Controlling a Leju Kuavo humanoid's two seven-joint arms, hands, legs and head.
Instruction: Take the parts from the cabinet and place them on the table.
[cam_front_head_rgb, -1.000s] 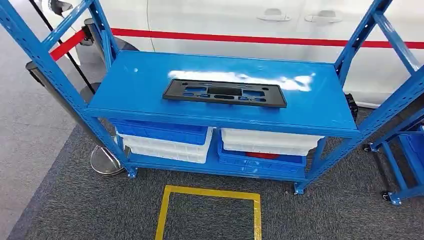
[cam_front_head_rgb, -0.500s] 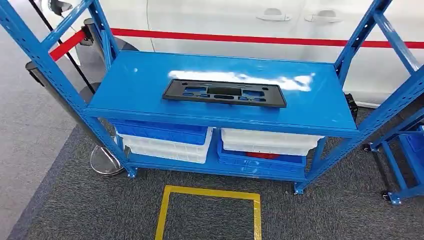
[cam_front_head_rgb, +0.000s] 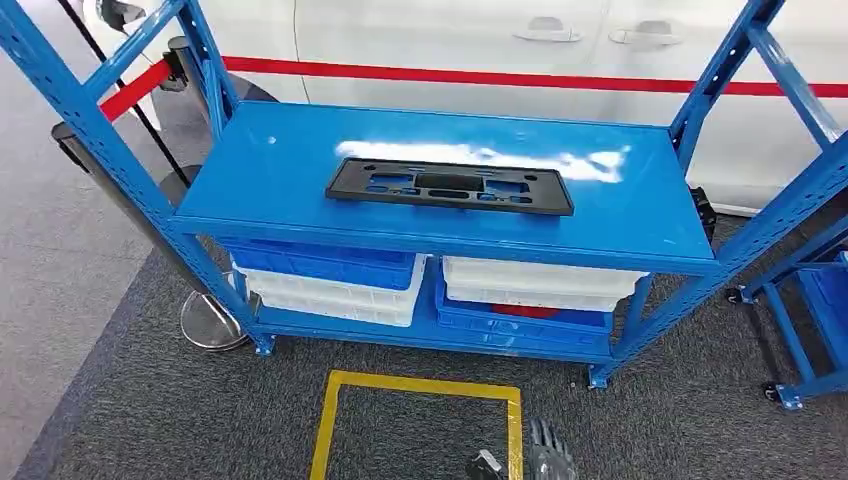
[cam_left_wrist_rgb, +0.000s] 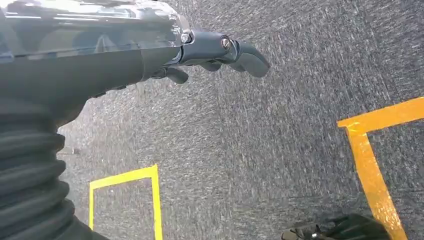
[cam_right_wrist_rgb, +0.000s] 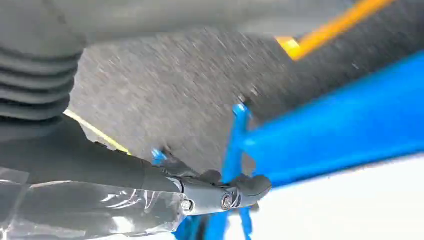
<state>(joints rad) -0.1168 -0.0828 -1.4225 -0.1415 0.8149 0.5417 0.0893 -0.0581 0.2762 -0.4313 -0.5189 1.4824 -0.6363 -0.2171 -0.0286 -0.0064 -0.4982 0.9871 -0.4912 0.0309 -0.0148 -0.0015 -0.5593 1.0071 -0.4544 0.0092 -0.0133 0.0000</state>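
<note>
Blue cabinet (cam_front_head_rgb: 640, 215), grey carpet (cam_front_head_rgb: 160, 410) (yellow-taped square (cam_front_head_rgb: 420, 385)), perhaps a white car (cam_front_head_rgb: 420, 40) behind

Head view looks down on the rack (cam_front_head_rgb: 440, 160) (wrist views face carpet (cam_left_wrist_rgb: 280, 150)).

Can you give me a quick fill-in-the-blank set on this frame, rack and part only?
1. The black part lies flat on the rack's ____ shelf.
2. On the lower level, the left stack has a ____ bin on top of a white one.
3. The square taped on the carpet in front of the rack is ____.
4. Behind the rack stands a white car with a ____ barrier belt in front of it.

Missing words: top; blue; yellow; red
</note>
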